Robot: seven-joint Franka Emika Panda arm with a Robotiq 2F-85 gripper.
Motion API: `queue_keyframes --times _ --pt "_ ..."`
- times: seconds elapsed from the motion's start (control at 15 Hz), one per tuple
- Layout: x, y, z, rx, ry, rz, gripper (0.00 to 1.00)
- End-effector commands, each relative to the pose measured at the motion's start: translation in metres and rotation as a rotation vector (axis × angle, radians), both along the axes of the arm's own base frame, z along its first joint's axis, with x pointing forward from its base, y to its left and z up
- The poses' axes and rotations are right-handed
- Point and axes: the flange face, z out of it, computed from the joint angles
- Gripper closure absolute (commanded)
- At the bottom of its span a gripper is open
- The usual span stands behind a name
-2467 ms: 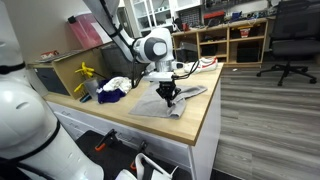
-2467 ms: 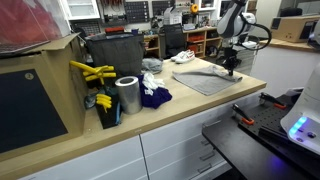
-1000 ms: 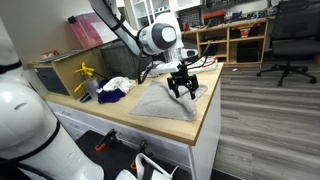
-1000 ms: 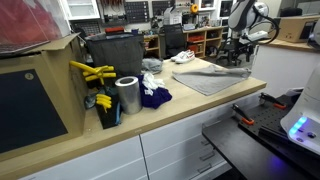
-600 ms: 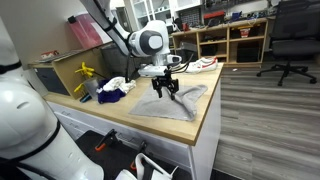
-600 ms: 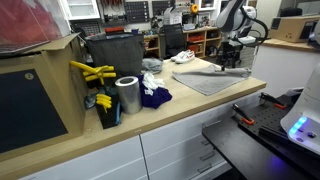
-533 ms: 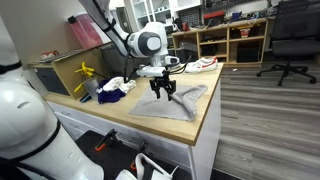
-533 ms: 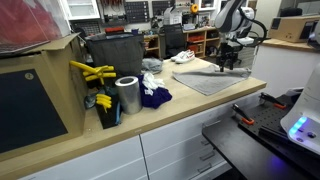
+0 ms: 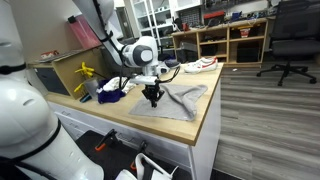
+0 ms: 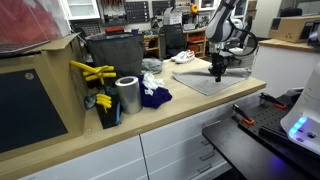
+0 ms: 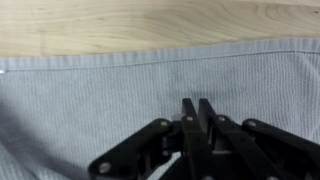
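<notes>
A grey cloth (image 9: 178, 104) lies spread on the wooden counter (image 9: 205, 120), with a raised fold toward its far side. It also shows in an exterior view (image 10: 205, 84) and fills the wrist view (image 11: 90, 95). My gripper (image 9: 152, 101) points straight down onto the cloth's edge nearest the clutter, as the exterior view (image 10: 218, 76) also shows. In the wrist view the fingers (image 11: 197, 103) are close together and hover over the fabric a little inside its hem, with bare wood beyond.
A dark blue cloth (image 9: 112, 95) (image 10: 155, 97) and a white rag lie beside the grey cloth. A metal can (image 10: 127, 95), a yellow tool (image 10: 92, 72) and a black bin (image 10: 115, 55) stand nearby. White shoes (image 9: 205, 64) sit at the counter's far end. An office chair (image 9: 290, 40) stands on the floor.
The gripper was raised and open over the cloth's middle. It has moved toward the blue cloth side, come down over the grey cloth and nearly closed.
</notes>
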Motion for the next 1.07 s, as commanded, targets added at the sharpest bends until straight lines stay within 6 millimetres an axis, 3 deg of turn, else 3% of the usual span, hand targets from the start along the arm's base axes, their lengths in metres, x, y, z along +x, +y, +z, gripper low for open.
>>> queue_keyframes --times 0.0,0.47,1.0 --pt "-0.002 0.024 -0.014 0.012 -0.033 0.054 1.0" --pt "-0.015 0.046 -0.032 0.03 -0.005 0.108 1.0" --pt "-0.041 0.091 -0.044 0.128 0.169 0.214 1.0"
